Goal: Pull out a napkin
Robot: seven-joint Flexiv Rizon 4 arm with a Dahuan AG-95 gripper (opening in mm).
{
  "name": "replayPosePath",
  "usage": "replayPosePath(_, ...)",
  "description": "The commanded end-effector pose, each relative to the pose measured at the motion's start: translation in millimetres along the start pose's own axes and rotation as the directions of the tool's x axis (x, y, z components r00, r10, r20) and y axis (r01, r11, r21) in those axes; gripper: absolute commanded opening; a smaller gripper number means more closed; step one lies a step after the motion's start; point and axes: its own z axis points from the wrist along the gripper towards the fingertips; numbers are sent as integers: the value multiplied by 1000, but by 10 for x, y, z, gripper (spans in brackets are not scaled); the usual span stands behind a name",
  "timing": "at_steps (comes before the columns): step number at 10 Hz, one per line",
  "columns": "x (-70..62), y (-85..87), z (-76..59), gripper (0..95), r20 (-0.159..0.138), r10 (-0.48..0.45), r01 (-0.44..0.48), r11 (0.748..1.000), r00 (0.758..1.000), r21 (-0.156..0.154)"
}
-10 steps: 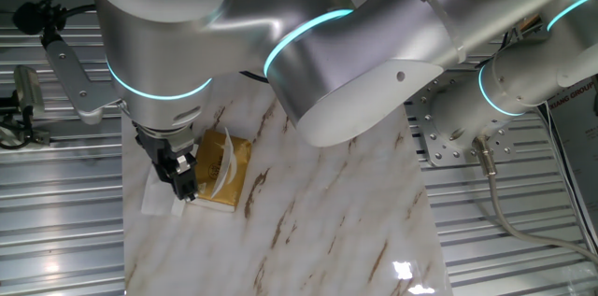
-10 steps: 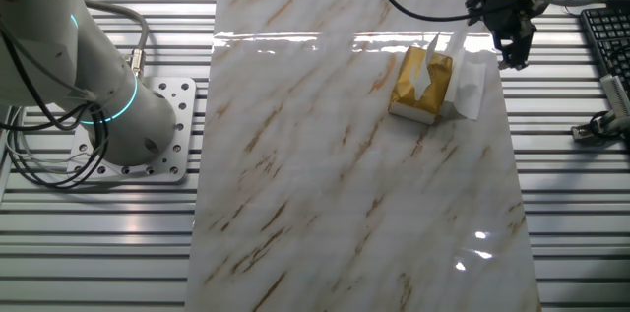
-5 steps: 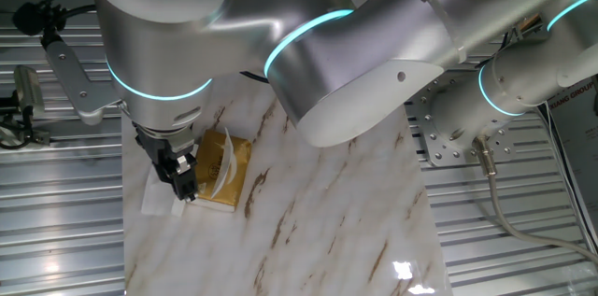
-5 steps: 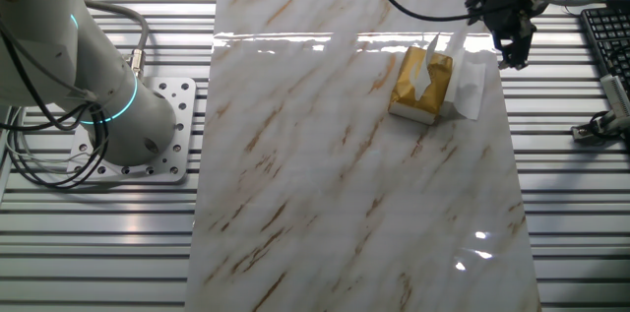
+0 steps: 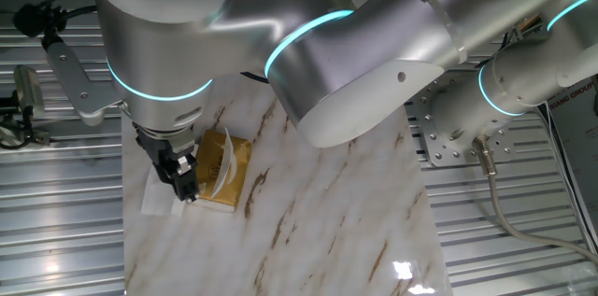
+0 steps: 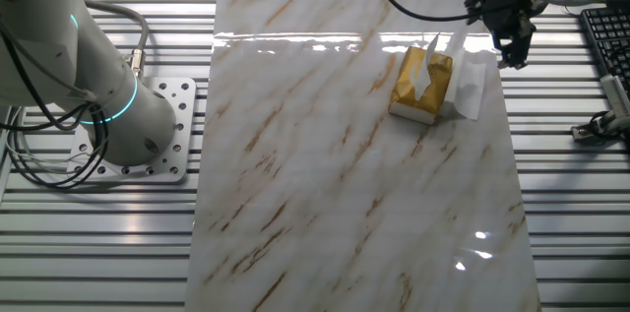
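We see the napkin lying flat near the marble table's edge, touching the golden tissue pack on the side toward that edge. The gripper hangs just beside the napkin, out over the table's edge, and holds nothing; we cannot tell how far its jaws stand apart. From the other side, the arm reaches across the table with the gripper pointing down beside the pack.
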Motion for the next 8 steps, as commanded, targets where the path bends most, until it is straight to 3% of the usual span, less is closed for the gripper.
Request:
replayPosePath(1, -6, 24, 8, 950, -1, -10, 10, 1000, 1000, -3)
replayPosePath(8, -18, 120, 35, 950, 2, -23, 23, 1000, 1000, -10)
